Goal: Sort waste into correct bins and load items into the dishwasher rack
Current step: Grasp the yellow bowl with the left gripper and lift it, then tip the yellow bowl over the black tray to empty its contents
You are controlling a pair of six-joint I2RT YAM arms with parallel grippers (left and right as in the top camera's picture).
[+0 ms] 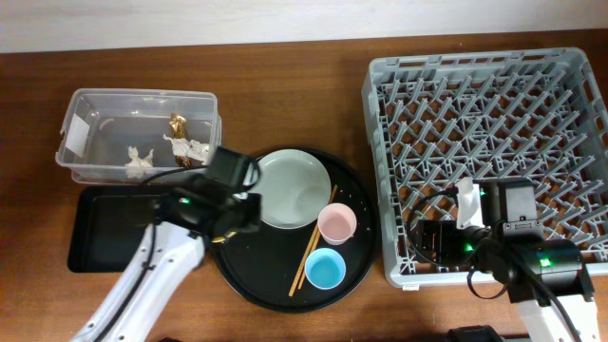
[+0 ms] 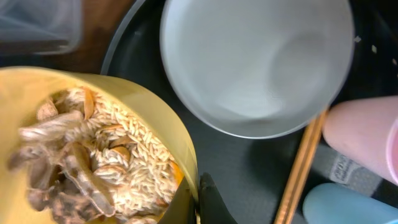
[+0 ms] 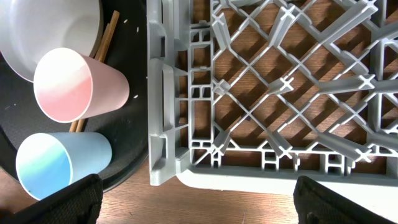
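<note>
Filling the lower left of the left wrist view, a small yellow bowl point(image 2: 155, 121) is cut off by two frame edges. It carries brownish shredded food scraps point(image 2: 81, 168) over pale grains. The left claw point(image 2: 194, 202) is clamped on the bowl's rim: one dark finger point(image 2: 212, 200) lies against the outer wall and the other is hidden (from overhead the arm covers the bowl almost entirely). The bowl is at the left edge of the large round black tray point(image 1: 256, 280); it is lifted off the tray.

Next on that tray lies a pale grey-green round plate point(image 1: 293, 188). A pair of wooden chopsticks point(image 1: 312, 245) lies beside it, with the long axis running diagonally. The far ends are by the plate's rim and the near ends point toward the tray's front. A small pink cup point(image 1: 336, 223) and a small blue cup point(image 1: 325, 269) stand mouth-up just right of the chopsticks.

To the left, a clear rectangular plastic tub point(image 1: 142, 95) holds a crumpled brown-gold wrapper point(image 1: 177, 123) and crumpled white tissue point(image 1: 138, 161). In front of the tub on the counter point(image 1: 38, 114) sits a shallow black rectangular tray point(image 1: 104, 228), partly covered by the arm.

The right claw point(image 3: 199, 202) is spread wide and holds nothing, its tips cropped at the frame's bottom corners. It is over the near-left corner of the large square grey plastic rack point(image 1: 484, 123).
</note>
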